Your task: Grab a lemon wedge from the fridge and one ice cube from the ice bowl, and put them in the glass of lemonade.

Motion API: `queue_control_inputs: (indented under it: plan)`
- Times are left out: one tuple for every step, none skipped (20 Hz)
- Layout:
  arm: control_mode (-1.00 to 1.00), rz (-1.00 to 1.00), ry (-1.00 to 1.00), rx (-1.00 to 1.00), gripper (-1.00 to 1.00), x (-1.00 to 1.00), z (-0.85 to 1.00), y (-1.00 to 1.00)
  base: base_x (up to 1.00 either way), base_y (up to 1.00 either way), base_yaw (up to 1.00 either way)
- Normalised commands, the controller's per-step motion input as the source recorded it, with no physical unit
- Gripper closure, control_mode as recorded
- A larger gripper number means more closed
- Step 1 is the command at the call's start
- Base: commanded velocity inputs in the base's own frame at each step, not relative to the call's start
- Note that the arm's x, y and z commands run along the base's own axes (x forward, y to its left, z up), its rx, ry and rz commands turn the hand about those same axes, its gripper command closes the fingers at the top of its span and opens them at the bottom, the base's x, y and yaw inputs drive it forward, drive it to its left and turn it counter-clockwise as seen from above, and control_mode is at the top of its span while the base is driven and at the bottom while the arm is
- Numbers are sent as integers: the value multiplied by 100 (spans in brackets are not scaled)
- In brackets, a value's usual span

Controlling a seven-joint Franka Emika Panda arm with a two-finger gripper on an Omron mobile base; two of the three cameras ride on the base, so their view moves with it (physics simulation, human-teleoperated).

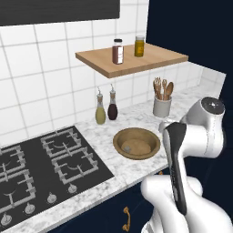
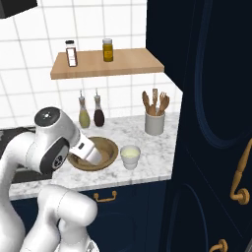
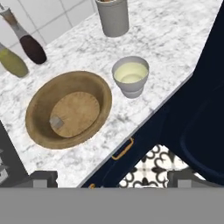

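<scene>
On the marble counter [image 3: 166, 39] the ice bowl [image 3: 41, 103] holds the ice cube [image 3: 56, 122], the glass of lemonade [image 3: 130, 75] just beside; the gripper [image 3: 111, 178] hangs above, spread wide, empty.

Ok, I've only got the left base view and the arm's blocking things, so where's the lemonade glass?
Observer: The glass of lemonade stands on the counter just right of the ice bowl, apart from it.
Operator: Is the gripper holding anything?
Observer: No, the gripper is open, with nothing between its fingers.
Operator: What's right of the counter?
Observer: A tall navy cabinet with a brass handle.
</scene>
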Motion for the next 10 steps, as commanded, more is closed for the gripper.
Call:
queue_control_inputs:
  plan:
    - [-100, 0, -24, -1, -100, -93, 44, 25, 0, 0, 0]
    - [-100, 0, -14, 0, -100, -55, 41, 21, 0, 0, 0]
    - [-100, 0, -10, 0, -100, -38, 34, 12, 0, 0, 0]
    - [-100, 0, -10, 0, -100, -20, 16, 19, 0, 0, 0]
    - [-100, 8, -16, 0, -100, -16, 0, 3, 0, 0, 0]
    - [-100, 0, 0, 0, -100, 0, 0, 0, 0, 0, 0]
    - [-100, 0, 0, 0, -100, 0, 0, 0, 0, 0, 0]
    - [-100, 0, 0, 0, -100, 0, 0, 0, 0, 0, 0]
    - [-100, 0, 0, 0, -100, 0, 0, 0, 0, 0, 0]
    - [-100, 0, 0, 0, -100, 0, 0, 0, 0, 0, 0]
